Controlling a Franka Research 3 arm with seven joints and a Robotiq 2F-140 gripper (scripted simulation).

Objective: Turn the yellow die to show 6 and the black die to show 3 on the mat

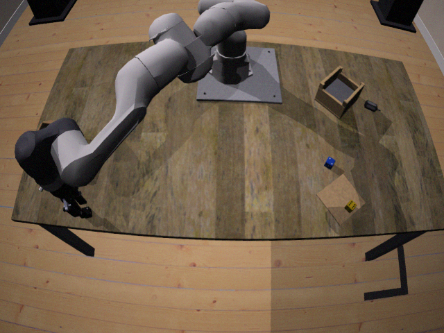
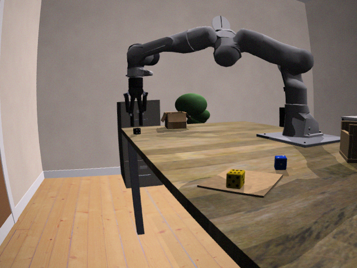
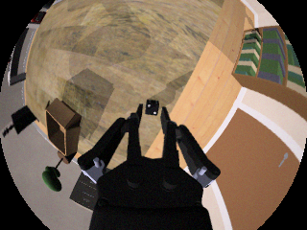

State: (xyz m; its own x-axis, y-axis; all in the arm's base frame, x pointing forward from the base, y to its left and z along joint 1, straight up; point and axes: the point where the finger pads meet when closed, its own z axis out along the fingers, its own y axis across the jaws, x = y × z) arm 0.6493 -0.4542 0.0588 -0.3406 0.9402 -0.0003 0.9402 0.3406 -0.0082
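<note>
The yellow die sits flat on the tan mat, near one edge, with 6 on top. The blue die sits flat on the table beside the mat; its top seems to show 2. The black die sits on the table near its far left corner. Its top pips are too small to read surely. My gripper points down just above the black die, partly open, holding nothing. In the top view the fingers and black die are hard to tell apart.
A wooden open-topped box and a small dark object are at the table's right back. A cardboard box stands near my gripper. The table's front edge is close to the black die.
</note>
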